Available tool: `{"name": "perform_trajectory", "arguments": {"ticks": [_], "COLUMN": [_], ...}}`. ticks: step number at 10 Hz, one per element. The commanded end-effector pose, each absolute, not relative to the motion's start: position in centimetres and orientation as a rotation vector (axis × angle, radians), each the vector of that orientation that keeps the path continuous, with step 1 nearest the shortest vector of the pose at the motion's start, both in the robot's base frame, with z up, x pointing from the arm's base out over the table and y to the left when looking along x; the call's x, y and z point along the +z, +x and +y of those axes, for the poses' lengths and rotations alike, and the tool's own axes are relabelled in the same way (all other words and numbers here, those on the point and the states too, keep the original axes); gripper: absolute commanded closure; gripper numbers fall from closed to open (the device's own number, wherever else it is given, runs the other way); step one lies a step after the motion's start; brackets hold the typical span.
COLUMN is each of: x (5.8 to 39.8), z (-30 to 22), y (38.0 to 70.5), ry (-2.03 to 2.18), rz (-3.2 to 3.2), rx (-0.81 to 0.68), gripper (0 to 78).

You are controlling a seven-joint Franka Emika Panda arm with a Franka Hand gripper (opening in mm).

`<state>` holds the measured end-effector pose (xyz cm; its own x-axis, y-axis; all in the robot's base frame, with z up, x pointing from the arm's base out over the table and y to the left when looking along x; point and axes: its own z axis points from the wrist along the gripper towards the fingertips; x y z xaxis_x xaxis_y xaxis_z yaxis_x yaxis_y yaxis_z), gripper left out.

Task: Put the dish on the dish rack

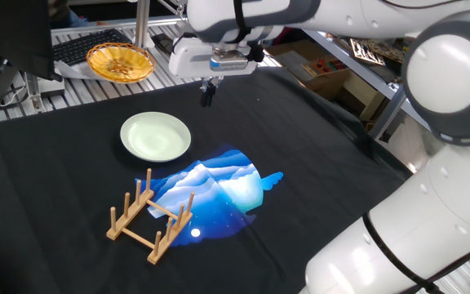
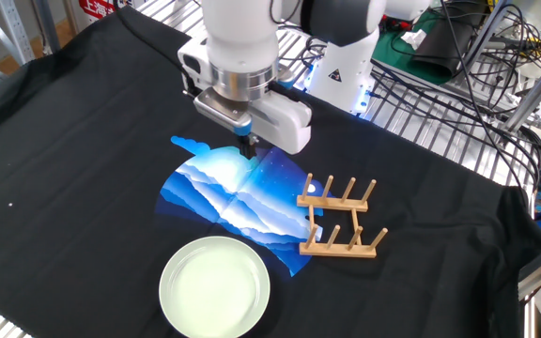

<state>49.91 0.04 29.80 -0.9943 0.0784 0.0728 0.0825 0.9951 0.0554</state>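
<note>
While our black two-finger gripper (image 1: 208, 95) hangs empty with fingers pressed together, its tips blur together. Our round pale-green dish (image 2: 215, 285) lies whole beside the light-wood pegged dish rack (image 2: 339, 228).

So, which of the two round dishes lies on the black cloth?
The pale green plate, plain and shallow, near the wooden rack. The yellow-orange woven basket sits off the cloth, on the metal shelf.

black cloth (image 1: 317, 147) with blue print (image 1: 219, 188), yellow woven basket (image 1: 119, 62)
</note>
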Motion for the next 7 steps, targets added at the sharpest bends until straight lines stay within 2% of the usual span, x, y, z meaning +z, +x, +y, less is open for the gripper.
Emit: {"name": "perform_trajectory", "arguments": {"ticks": [1, 7], "x": [29.9, 30.0], "z": [0.0, -0.2], "y": [49.9, 51.1], "ry": [-0.147, -0.107], "rz": [-3.051, -3.042], "rx": [-0.117, -0.12], "gripper": [77.6, 77.6]}}
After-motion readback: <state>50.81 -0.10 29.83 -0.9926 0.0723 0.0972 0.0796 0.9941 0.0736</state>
